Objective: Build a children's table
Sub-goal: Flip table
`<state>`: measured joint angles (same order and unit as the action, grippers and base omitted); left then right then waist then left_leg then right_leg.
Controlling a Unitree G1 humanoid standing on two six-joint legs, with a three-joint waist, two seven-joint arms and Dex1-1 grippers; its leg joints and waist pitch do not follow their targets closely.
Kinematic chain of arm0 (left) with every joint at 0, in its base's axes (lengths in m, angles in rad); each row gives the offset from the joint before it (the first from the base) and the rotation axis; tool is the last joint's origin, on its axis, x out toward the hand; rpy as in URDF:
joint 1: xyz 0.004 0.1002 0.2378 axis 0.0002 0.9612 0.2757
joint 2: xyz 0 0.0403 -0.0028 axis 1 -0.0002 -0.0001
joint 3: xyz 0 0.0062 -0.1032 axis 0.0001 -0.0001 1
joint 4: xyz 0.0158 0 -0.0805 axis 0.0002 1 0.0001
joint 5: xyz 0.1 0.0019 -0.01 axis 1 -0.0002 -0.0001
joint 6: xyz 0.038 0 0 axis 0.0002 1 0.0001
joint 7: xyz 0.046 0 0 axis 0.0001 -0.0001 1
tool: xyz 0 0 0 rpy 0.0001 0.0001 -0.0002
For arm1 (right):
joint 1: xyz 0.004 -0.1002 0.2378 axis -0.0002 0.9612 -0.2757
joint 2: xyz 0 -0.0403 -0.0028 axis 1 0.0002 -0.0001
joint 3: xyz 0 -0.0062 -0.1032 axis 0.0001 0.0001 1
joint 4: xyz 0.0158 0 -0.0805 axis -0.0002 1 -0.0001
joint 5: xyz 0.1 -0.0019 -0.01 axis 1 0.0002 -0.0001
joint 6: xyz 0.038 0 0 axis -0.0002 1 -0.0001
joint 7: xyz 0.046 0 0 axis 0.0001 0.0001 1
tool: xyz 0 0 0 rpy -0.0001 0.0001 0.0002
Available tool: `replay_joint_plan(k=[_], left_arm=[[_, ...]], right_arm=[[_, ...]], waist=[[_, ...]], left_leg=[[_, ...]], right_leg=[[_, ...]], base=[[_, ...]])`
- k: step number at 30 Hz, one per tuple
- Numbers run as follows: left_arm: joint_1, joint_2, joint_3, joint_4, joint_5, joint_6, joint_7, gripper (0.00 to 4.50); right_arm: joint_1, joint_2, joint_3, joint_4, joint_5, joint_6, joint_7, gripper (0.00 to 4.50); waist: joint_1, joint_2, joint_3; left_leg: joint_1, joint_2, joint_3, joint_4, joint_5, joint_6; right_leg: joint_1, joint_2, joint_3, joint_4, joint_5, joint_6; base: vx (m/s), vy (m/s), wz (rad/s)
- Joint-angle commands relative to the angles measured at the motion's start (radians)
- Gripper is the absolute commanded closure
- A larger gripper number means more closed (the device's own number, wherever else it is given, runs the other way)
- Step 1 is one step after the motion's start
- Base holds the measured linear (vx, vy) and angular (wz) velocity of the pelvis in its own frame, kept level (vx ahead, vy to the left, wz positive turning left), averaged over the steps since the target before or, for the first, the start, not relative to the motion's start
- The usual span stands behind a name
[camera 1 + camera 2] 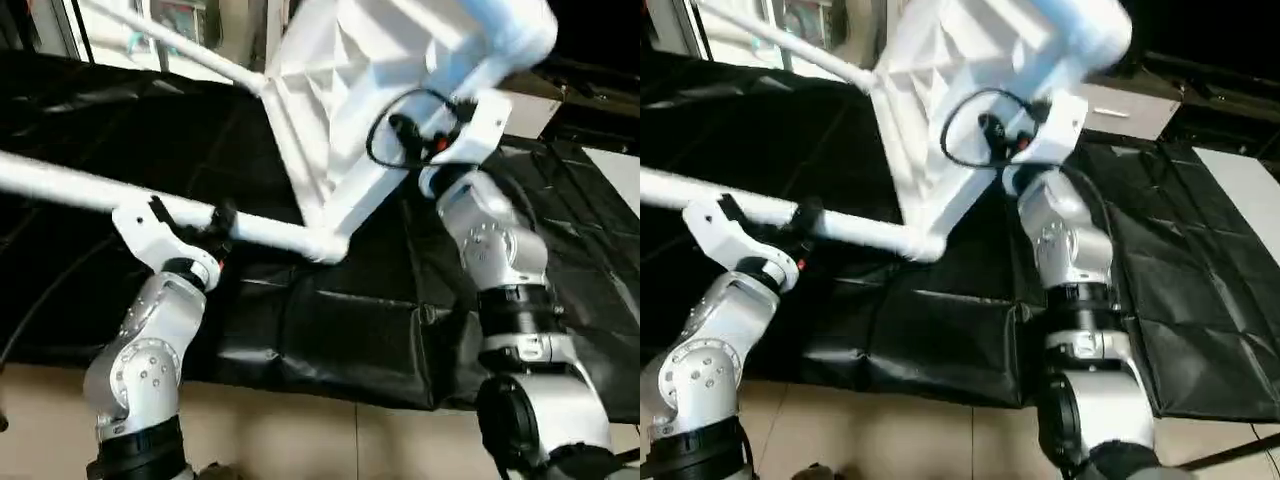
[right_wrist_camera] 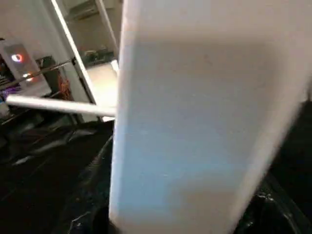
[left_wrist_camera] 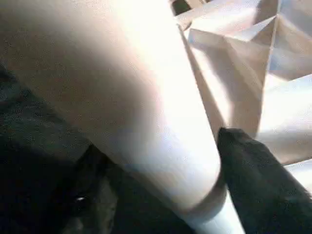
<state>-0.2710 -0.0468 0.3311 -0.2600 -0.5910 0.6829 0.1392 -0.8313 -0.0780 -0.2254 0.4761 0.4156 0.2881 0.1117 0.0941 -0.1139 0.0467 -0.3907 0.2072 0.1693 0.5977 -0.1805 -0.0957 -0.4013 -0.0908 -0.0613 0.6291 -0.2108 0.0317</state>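
Above the black mat [image 1: 330,330], left hand [image 1: 205,230] straddles a leg [image 1: 80,190]; right hand's state cannot be told; tabletop [image 1: 340,110] tilted.

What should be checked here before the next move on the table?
1. Near leg seated in the corner socket: ok, it runs into it.
2. Far leg attached to the table top: ok.
3. Left pincer around the near leg: ok, one finger on each side; firm grip: cannot tell.
4. Right pincer holding the top: cannot tell, hidden.
5. Top off the black mat: ok, tilted up.
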Motion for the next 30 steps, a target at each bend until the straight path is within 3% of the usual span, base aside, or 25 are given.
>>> replay_joint_plan(k=[1, 8, 15, 21, 23, 24, 27, 30], left_arm=[[0.012, 0.003, -0.008, -0.003, 0.016, 0.026, 0.02, 0.92], [0.024, 0.05, -0.039, -0.027, 0.007, 0.077, -0.018, 0.21], [0.036, 0.12, -0.08, -0.072, -0.051, 0.178, -0.101, 0.19], [0.064, 0.211, -0.111, -0.112, -0.021, 0.174, -0.158, 0.19], [0.066, 0.244, -0.119, -0.124, 0.0, 0.161, -0.177, 0.19], [0.067, 0.252, -0.121, -0.128, 0.006, 0.158, -0.18, 0.19], [0.055, 0.308, -0.117, -0.175, 0.013, 0.162, -0.206, 0.19], [0.037, 0.339, -0.114, -0.199, 0.015, 0.171, -0.207, 0.19]], right_arm=[[-0.034, -0.052, -0.029, -0.05, -0.053, -0.084, -0.049, 2.66], [-0.036, -0.071, -0.003, -0.069, -0.148, -0.136, -0.12, 2.86], [-0.049, -0.088, -0.016, -0.065, -0.195, -0.176, -0.198, 2.9], [-0.03, -0.075, 0.012, -0.104, -0.203, -0.136, -0.183, 2.91], [-0.02, -0.077, 0.02, -0.121, -0.207, -0.121, -0.18, 2.91], [-0.017, -0.077, 0.022, -0.126, -0.207, -0.117, -0.18, 2.91], [0.006, -0.097, 0.038, -0.188, -0.219, -0.061, -0.177, 2.91], [0.026, -0.116, 0.047, -0.25, -0.221, -0.009, -0.17, 2.91]], waist=[[-0.005, 0.009, -0.073], [-0.001, 0.008, -0.069], [0.002, 0.007, -0.069], [-0.008, -0.003, -0.073], [-0.011, 0.0, -0.073], [-0.012, -0.006, -0.073], [-0.011, -0.006, -0.072], [-0.009, -0.006, -0.07]], left_leg=[[0.031, 0.006, 0.012, -0.051, 0.098, -0.025], [0.031, 0.008, 0.01, -0.054, 0.037, -0.062], [0.032, 0.004, 0.011, -0.052, 0.048, -0.085], [0.025, 0.0, 0.01, -0.047, 0.091, -0.063], [0.028, 0.001, 0.01, -0.046, 0.104, -0.056], [0.028, 0.001, 0.01, -0.045, 0.112, -0.053], [0.031, 0.0, 0.011, -0.043, 0.155, -0.059], [0.034, 0.0, 0.013, -0.044, 0.135, -0.068]], right_leg=[[0.053, -0.014, 0.034, -0.041, 0.254, -0.112], [0.052, -0.018, 0.034, -0.045, 0.162, -0.089], [0.051, -0.014, 0.033, -0.04, 0.173, -0.088], [0.058, -0.013, 0.034, -0.034, 0.212, -0.089], [0.056, -0.012, 0.035, -0.033, 0.224, -0.091], [0.057, -0.01, 0.035, -0.034, 0.229, -0.09], [0.057, -0.007, 0.036, -0.028, 0.265, -0.093], [0.056, -0.008, 0.038, -0.03, 0.245, -0.091]], base=[[0.0, 0.0, 0.0], [0.0, 0.0, 0.0], [0.0, 0.0, 0.0], [0.0, 0.0, 0.0], [0.0, 0.0, 0.0], [0.0, 0.0, 0.0], [0.0, 0.0, 0.0], [0.0, 0.0, 0.0]])
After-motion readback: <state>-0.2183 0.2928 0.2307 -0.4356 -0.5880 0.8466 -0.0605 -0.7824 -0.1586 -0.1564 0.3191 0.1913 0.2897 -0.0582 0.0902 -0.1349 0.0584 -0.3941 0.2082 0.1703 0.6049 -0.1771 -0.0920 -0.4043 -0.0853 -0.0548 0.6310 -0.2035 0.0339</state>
